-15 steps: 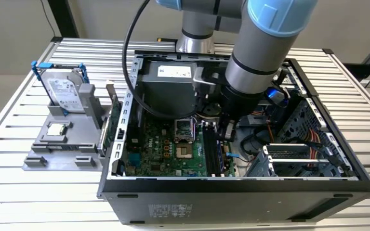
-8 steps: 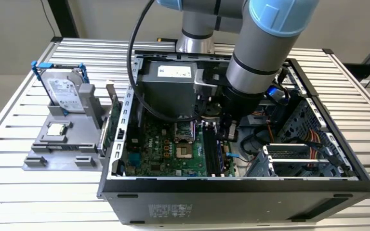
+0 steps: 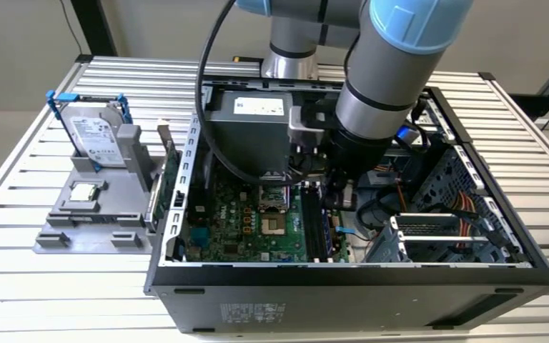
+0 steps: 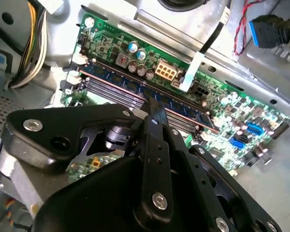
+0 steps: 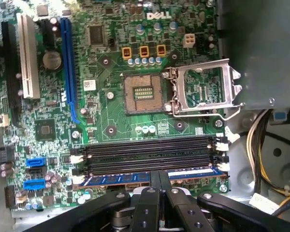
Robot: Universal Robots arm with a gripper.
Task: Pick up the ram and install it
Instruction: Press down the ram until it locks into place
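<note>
Slatted aluminium bench point(image 3: 26, 179) carries an opened PC case point(image 3: 351, 286), arm reaching inside: gripper point(image 5: 159, 181), fingers pinched nearly together on the ram point(image 5: 135, 178), holds it edge-down in the outermost memory slot at lower centre of the first wrist view, aligned for seating.

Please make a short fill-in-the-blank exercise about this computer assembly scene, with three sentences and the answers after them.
1. The ram sits in a memory slot on the green ____ inside the computer case.
2. The gripper has its fingertips closed on the ____.
3. In the exterior view, the hard drive stands in a grey holder on the table, ____ the computer case.

Missing words: motherboard; ram; outside
</note>
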